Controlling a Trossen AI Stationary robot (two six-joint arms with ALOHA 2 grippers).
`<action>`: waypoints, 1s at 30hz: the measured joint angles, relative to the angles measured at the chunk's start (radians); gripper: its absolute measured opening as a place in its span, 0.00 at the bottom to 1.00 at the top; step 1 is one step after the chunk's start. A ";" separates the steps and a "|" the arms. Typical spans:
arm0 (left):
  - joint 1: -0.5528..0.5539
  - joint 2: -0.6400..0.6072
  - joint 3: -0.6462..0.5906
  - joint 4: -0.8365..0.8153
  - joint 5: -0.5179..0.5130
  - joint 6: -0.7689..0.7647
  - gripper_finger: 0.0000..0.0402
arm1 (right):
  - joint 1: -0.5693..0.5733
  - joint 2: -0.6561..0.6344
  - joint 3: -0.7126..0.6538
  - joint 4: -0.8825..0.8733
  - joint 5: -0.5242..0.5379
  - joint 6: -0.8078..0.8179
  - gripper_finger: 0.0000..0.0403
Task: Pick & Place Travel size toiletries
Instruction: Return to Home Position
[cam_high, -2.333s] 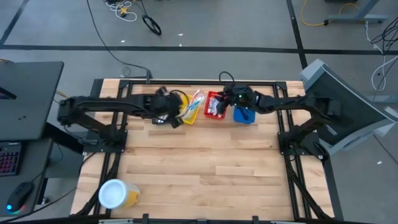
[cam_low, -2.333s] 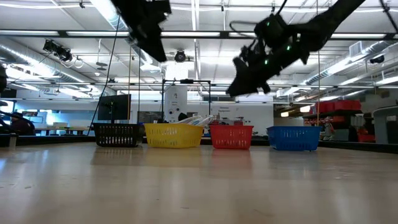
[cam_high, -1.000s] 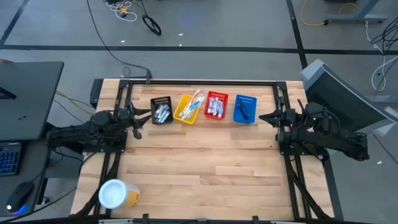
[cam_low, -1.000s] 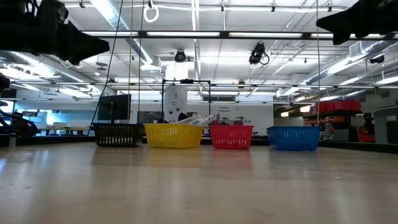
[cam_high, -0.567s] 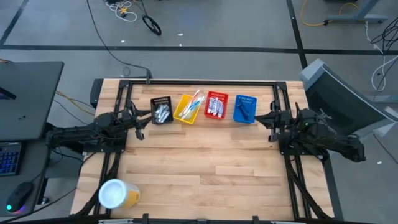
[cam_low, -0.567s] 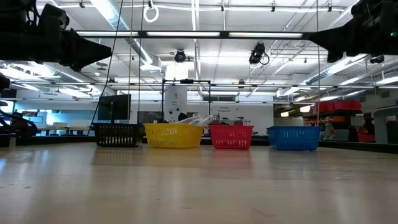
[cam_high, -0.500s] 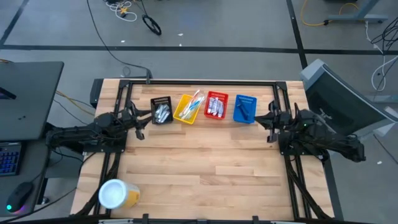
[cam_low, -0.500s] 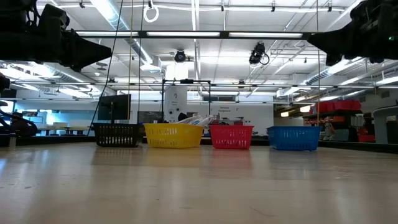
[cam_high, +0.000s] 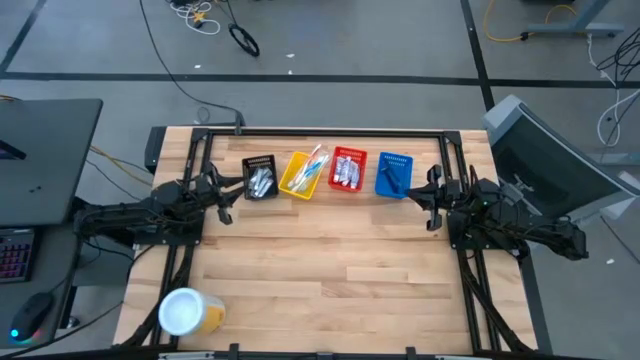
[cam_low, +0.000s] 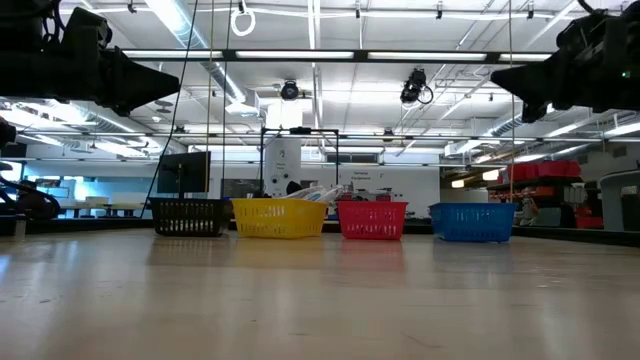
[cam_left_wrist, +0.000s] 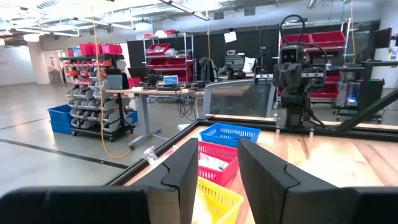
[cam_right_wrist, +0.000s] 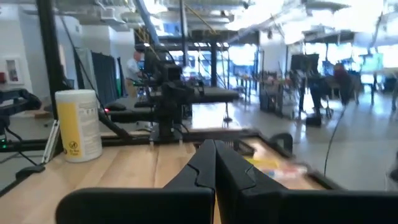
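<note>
- Both arms have drawn back from the basket row since the earlier frame and are folded at the sides of the table (cam_high: 330, 270); I judge this the homing step.
- By the left rail, the left gripper (cam_high: 225, 190) is empty, its fingers a narrow gap apart.
- Along the far edge, the toiletries (cam_high: 345, 172) lie in the baskets (cam_high: 305, 185) (none loose).
- Just beside the blue basket (cam_high: 393, 186), the right gripper (cam_high: 430, 197) is closed on nothing; it only needs to settle, with open boards in front.

Wooden table (cam_high: 320, 270): four baskets (cam_high: 393, 161), yellow tub (cam_high: 186, 312)
</note>
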 joint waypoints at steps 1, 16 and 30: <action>0.000 0.000 0.000 0.000 0.000 0.000 0.30 | 0.000 0.000 0.000 -0.015 0.010 0.012 0.00; 0.000 0.000 -0.001 0.000 0.000 0.129 0.30 | 0.000 0.000 0.000 -0.169 0.134 0.023 0.00; 0.000 0.000 -0.001 0.000 0.000 0.140 0.30 | 0.000 0.002 0.000 -0.172 0.134 0.001 0.00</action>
